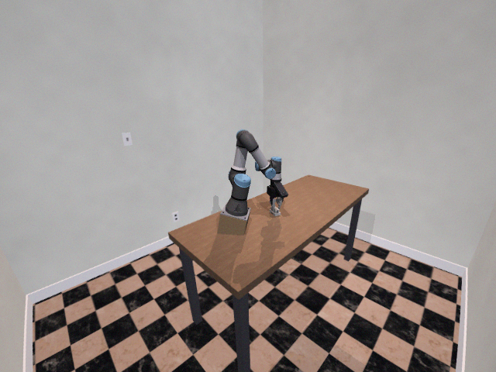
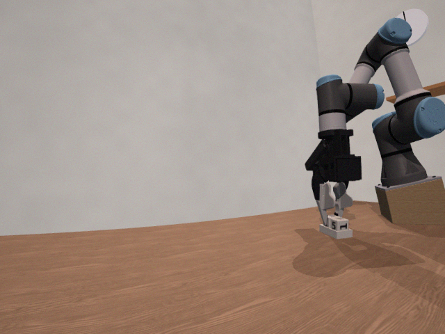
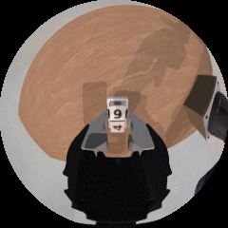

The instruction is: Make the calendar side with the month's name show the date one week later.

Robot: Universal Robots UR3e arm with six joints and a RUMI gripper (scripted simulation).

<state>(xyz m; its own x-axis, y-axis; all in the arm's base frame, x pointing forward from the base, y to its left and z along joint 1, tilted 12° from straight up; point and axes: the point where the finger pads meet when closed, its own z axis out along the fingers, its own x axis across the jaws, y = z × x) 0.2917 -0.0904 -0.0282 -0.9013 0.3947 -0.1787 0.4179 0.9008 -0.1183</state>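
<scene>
The white calendar tray (image 2: pixel 336 232) lies on the table near the arm's base. My gripper (image 2: pixel 333 214) points straight down into it and is shut on a white digit cube (image 3: pixel 117 116). In the wrist view this cube shows a 9 with a 4 below it, between my fingers. In the exterior view the held cube is mostly hidden behind the other cube (image 2: pixel 337 225). That cube sits in the tray and shows a 5 and a sideways 1. I cannot tell whether the held cube rests flat. In the top view the gripper (image 1: pixel 275 210) and the calendar are tiny.
The arm's base block (image 2: pixel 411 201) stands close to the right of the tray. The wooden table (image 1: pixel 268 228) stretches away from the base, with its edges well away from the tray.
</scene>
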